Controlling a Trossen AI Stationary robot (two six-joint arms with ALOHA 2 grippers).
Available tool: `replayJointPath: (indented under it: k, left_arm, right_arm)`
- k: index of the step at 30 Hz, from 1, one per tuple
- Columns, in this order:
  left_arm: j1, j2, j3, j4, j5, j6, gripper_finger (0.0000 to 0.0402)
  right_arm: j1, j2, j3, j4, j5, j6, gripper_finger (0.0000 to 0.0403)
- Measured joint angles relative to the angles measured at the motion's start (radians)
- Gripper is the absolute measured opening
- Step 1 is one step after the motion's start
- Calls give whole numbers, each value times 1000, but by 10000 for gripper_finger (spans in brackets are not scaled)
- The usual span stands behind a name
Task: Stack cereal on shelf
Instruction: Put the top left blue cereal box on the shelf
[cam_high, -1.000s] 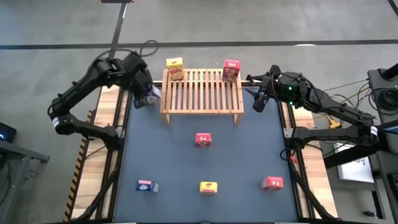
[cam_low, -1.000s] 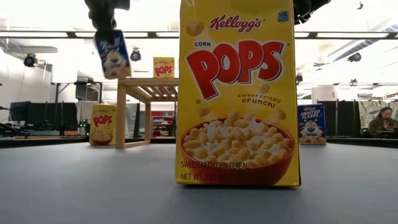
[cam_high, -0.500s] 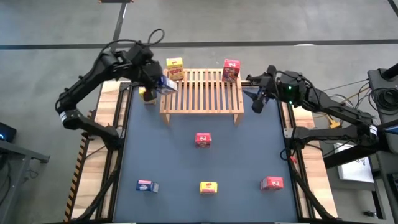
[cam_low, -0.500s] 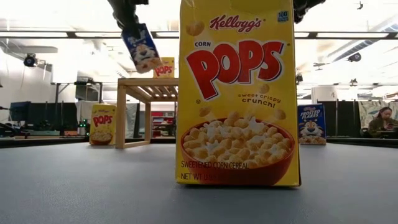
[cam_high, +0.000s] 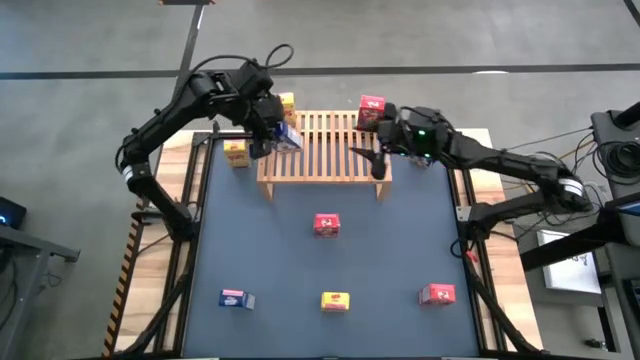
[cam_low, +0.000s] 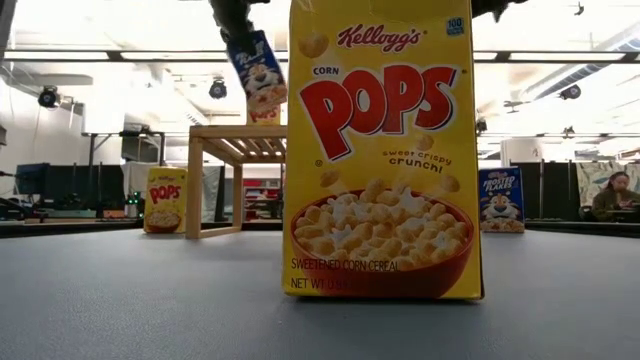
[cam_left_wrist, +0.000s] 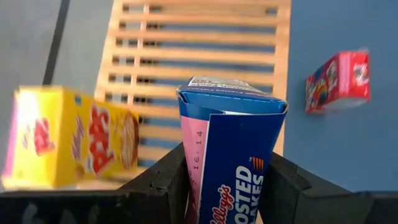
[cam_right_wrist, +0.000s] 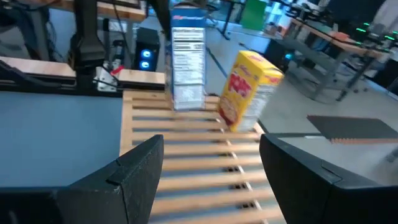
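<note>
The left pincer (cam_high: 272, 135), clamped on a small blue cardboard cereal box (cam_left_wrist: 231, 163), hovers over the light-wood slatted shelf (cam_high: 325, 160); released tilted, the box could topple. The right pincer (cam_high: 378, 160) hangs with fingers apart.

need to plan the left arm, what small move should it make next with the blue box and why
Probably carry it right, toward the open right gripper, keeping hold of it. The left gripper is shut on the blue box, holding it in the air above the shelf near the left end, beside the yellow box standing there. Bare slats lie beneath it. The right gripper, open, hovers at the shelf's right end.
</note>
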Motion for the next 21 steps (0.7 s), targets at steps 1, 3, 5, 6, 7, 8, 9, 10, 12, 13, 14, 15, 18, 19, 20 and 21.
replayJointPath:
  k: [1,3,5,6,7,8,9,10,12,13,14,15,18,19,20,21]
  left_arm:
    - [-8,13,24,-4,0,0,131]
    - [-23,38,64,-16,0,0,131]
    - [-38,61,97,-28,0,0,131]
    - [-45,70,109,-30,0,0,131]
    - [-51,78,120,-30,0,0,131]
    - [-57,83,126,-30,0,0,131]
    - [-63,91,130,-32,0,0,131]
    - [-68,97,134,-33,0,0,131]
    - [-76,107,137,-34,0,0,131]
    - [-79,110,137,-36,0,0,131]
    - [-81,112,134,-35,0,0,131]
    - [-84,112,131,-35,0,0,131]
    - [-87,114,118,-35,0,0,131]
    - [-88,114,116,-37,0,0,131]
    - [-90,114,114,-36,0,0,131]
    - [-91,114,114,-35,0,0,131]
  right_arm:
    - [2,29,21,8,-9,-1,256]
    - [9,83,66,5,-12,-1,256]
    - [19,134,111,6,-12,-15,256]
    - [22,159,132,6,-12,-28,256]
    - [26,182,153,6,-12,-42,256]
    - [28,206,173,5,-12,-49,256]
    - [31,229,194,4,-12,-55,256]
    - [33,251,214,4,-12,-57,256]
    - [38,293,251,-3,-12,-58,256]
    - [42,314,269,-8,-12,-61,258]
    - [45,334,288,-16,-12,-61,260]
    - [47,352,306,-28,-13,-61,265]
    - [53,405,361,-53,-41,-60,284]
    - [53,421,379,-73,-71,-61,291]
    - [53,439,397,-85,-90,-59,297]
    - [55,458,417,-89,-103,-49,303]
